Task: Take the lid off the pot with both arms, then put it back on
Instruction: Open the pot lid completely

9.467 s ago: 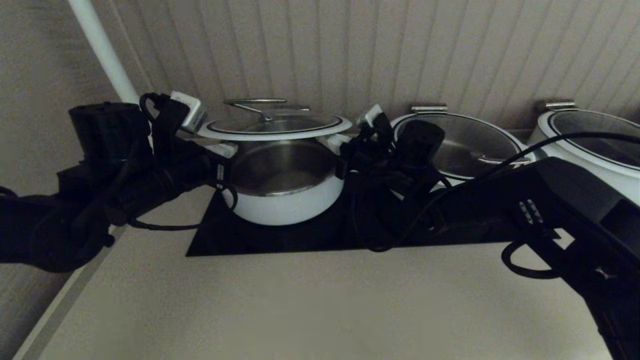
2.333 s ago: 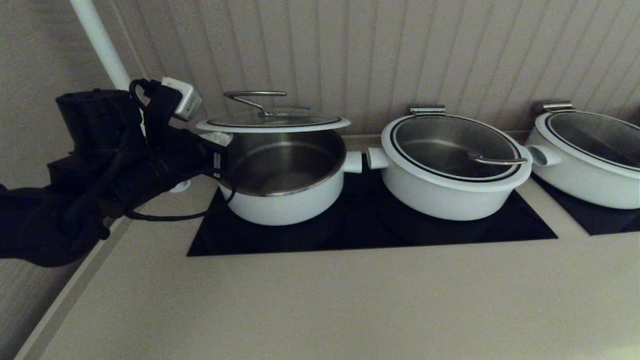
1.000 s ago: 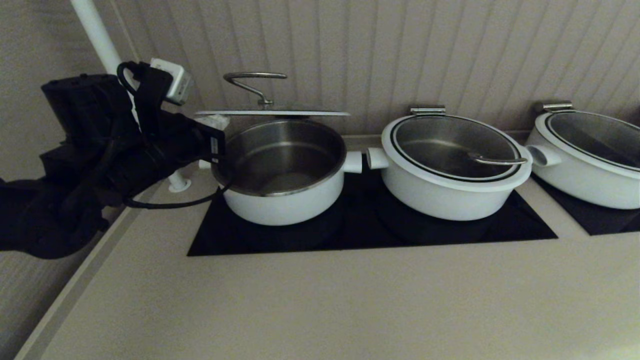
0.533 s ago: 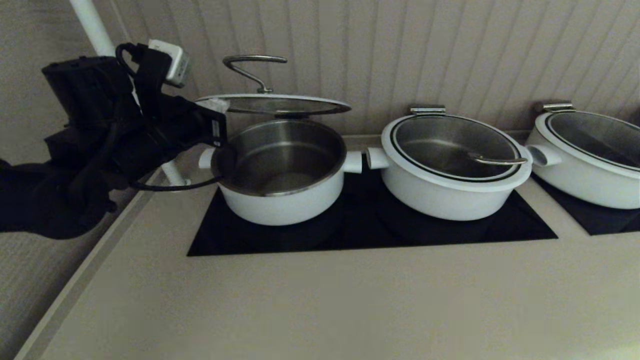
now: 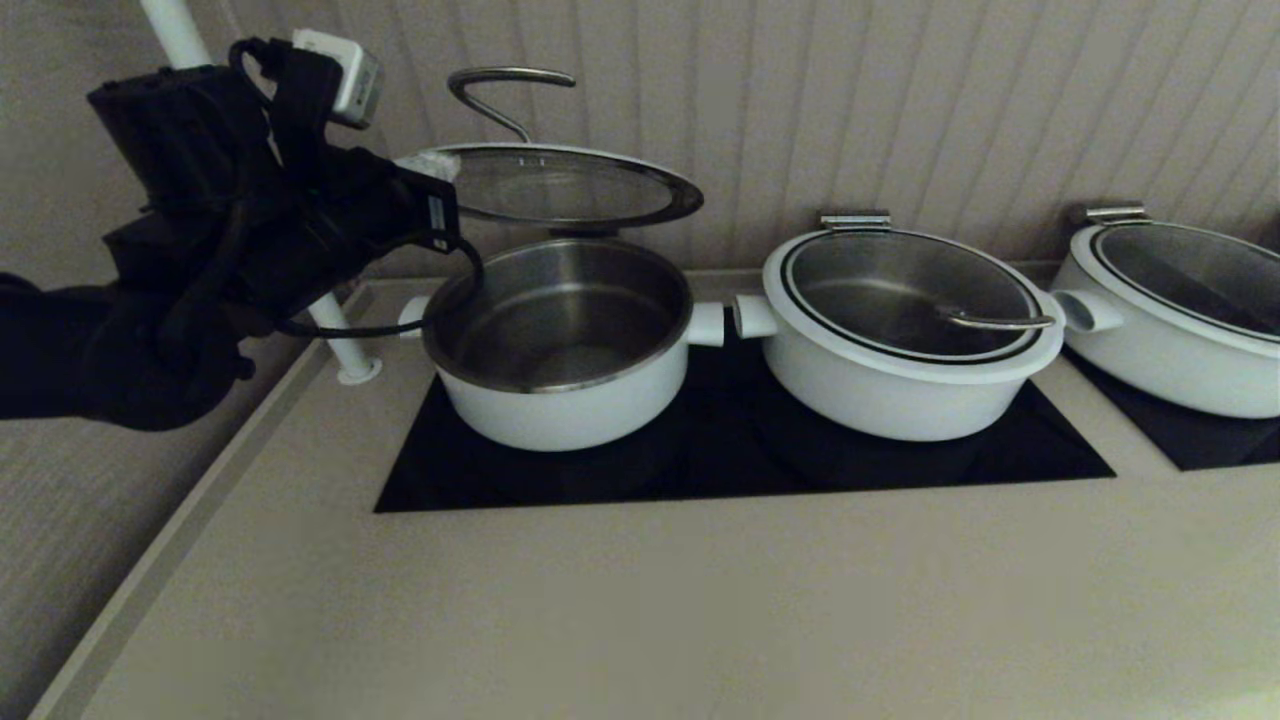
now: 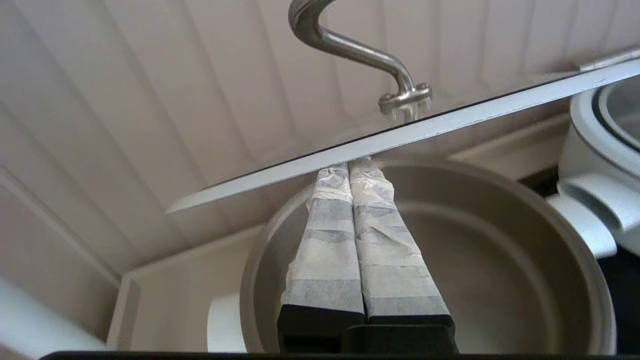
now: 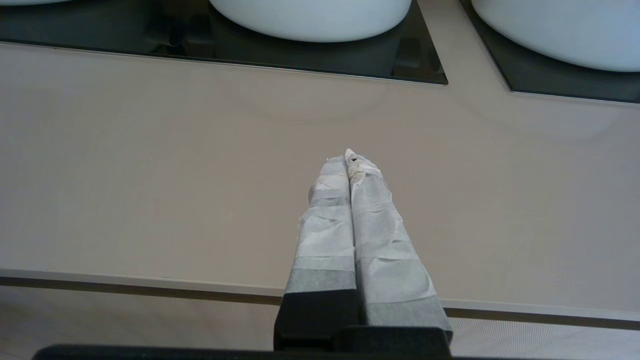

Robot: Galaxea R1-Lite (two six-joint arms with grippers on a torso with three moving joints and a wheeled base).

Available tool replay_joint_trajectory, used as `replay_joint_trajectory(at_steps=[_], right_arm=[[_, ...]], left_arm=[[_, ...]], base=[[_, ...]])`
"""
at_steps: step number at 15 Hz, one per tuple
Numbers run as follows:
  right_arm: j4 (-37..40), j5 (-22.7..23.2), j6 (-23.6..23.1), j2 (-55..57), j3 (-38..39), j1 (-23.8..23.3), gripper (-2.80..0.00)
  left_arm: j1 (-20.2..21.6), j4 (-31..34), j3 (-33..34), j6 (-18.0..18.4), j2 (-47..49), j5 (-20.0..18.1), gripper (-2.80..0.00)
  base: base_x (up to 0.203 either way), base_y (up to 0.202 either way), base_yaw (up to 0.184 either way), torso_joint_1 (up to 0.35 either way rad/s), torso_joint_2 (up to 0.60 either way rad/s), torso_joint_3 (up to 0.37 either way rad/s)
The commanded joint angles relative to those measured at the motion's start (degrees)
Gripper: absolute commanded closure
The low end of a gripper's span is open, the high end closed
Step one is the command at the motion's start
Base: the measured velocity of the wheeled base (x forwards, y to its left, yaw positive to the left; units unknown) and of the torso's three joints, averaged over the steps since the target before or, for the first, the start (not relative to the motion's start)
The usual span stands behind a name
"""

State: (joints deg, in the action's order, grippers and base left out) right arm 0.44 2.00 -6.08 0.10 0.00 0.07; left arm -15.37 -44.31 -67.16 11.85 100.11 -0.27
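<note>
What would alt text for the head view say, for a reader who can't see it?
The left gripper props the lid from under its rim, raised and tilted above the open pot on a black cooktop. Two wider lidded pots sit to the right.

The left gripper (image 6: 352, 167) meets the lid (image 6: 400, 137) edge-on in the left wrist view, its shut tips touching the rim from below; in the head view the black arm (image 5: 250, 220) covers that contact. The lid's loop handle (image 6: 345, 47) is cut off by the wrist picture's edge. The pot (image 5: 565, 345) has its left handle half hidden behind a cable. The far-right pot (image 5: 1170, 310) is cut by the head view's right edge. The right gripper (image 7: 350, 162) is out of the head view; only undersides of two white pots show beyond it.
</note>
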Motion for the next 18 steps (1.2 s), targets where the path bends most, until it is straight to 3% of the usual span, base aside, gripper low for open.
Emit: replay_joint_trajectory(at_steps=[1, 15, 18], right_arm=[[0.0, 0.0, -0.1, 0.1, 0.0, 0.0, 0.0], [0.0, 0.0, -0.1, 0.1, 0.0, 0.0, 0.0], [0.0, 0.0, -0.1, 0.1, 0.0, 0.0, 0.0]], left_arm=[[0.0, -0.2, -2.5, 0.1, 1.4, 0.0, 0.0], [0.0, -0.5, -8.2, 0.0, 3.5, 0.0, 0.0], [0.0, -4.5, -8.2, 0.2, 4.6, -0.1, 0.0]], base=[[0.0, 0.0, 0.0, 0.0, 0.0, 0.0], [0.0, 0.0, 0.0, 0.0, 0.0, 0.0], [0.0, 0.0, 0.0, 0.0, 0.0, 0.0]])
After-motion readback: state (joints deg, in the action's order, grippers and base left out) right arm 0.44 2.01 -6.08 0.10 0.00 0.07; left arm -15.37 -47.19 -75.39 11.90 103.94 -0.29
